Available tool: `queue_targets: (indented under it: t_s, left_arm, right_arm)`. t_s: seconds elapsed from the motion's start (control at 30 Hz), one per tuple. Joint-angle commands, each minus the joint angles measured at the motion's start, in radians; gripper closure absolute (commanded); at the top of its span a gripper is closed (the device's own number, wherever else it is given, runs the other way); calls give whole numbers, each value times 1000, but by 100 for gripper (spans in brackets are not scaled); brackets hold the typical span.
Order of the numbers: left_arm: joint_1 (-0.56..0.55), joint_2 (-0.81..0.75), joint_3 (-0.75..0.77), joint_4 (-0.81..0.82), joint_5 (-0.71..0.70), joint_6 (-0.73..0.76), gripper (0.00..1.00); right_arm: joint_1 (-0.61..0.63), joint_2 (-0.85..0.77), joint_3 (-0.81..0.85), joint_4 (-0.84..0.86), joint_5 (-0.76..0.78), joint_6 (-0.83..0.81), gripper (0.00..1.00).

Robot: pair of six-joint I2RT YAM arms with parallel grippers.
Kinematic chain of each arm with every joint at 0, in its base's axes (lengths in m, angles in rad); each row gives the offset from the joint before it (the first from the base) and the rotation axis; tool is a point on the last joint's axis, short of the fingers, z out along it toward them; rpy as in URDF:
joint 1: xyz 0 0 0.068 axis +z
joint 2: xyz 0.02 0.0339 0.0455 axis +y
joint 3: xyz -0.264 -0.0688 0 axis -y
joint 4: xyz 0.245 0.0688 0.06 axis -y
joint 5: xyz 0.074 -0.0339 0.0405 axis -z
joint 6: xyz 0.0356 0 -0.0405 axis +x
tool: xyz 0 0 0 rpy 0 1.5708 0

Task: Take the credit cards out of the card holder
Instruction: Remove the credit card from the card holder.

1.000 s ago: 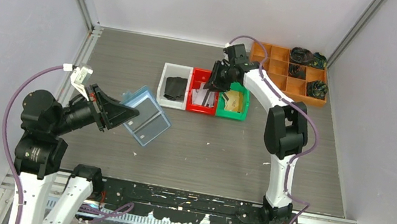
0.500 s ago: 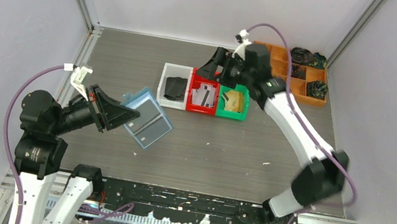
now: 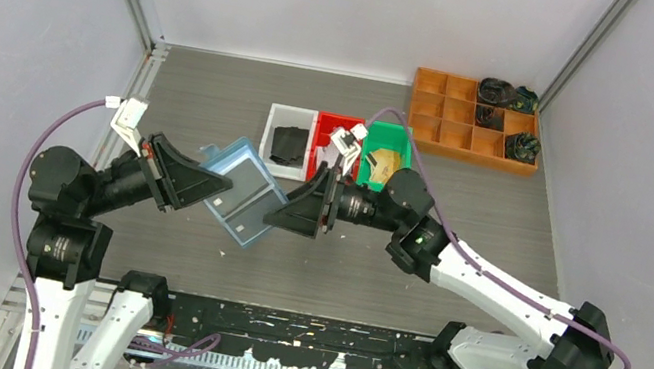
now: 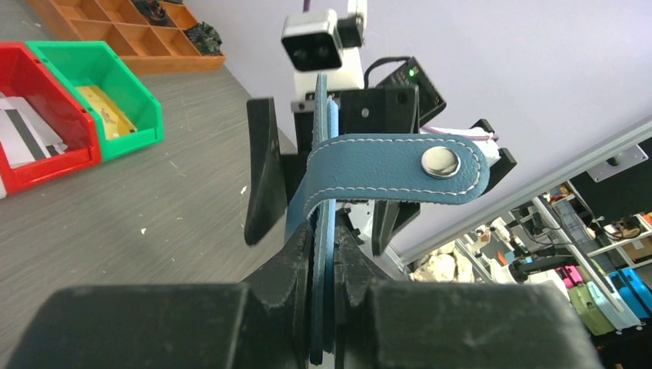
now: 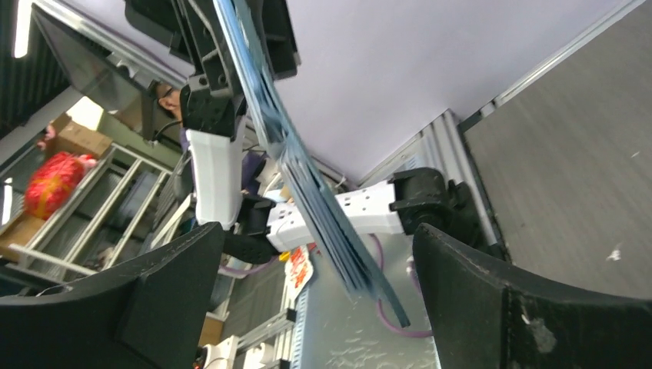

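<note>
My left gripper (image 3: 217, 185) is shut on the light-blue card holder (image 3: 243, 192) and holds it above the table. In the left wrist view the card holder (image 4: 326, 192) stands edge-on between the jaws, its snap strap (image 4: 400, 164) folded across. My right gripper (image 3: 290, 212) is open at the holder's far edge. In the right wrist view the layered card holder (image 5: 307, 177) reaches down between the wide-spread fingers (image 5: 161, 307) without touching them. White credit cards (image 4: 27, 127) lie in the red bin (image 4: 58, 157). I cannot tell cards from pockets inside the holder.
Three small bins stand at mid-table: a white bin (image 3: 270, 149) with a black item, the red bin (image 3: 323, 125), and a green bin (image 3: 390, 137) with yellowish pieces. An orange compartment tray (image 3: 457, 116) with dark objects sits at the back right.
My right arm swung from the red bin down and left to the card holder, and its jaws opened wide. My left gripper kept its hold, shifting only slightly.
</note>
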Motion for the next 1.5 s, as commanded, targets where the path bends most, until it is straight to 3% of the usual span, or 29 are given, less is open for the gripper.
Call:
queue_targets:
  t_s: [0.0,0.2,0.53,0.7,1.23,1.47]
  left_arm:
    - [3,10,22,102,21,-45,100]
    - [3,2,32,59,-14,-7,100]
    - [4,18,56,63,-10,-50,100]
    - [3,20,51,80,-15,-80,100]
    - [3,24,45,78,-22,-93,100]
    - [3,18,45,79,-23,-90,100]
  right_arm:
    - [46,-45,-39,243,11,100,5]
    - [69,-80,-103,301,20,126,21]
    - [127,-173,-76,-16,162,-132,47]
    - [166,-180,-67,-77,221,-196,57]
    - [193,-189,-33,-103,330,-257,71]
    - [193,-165,-19,-93,384,-234,68]
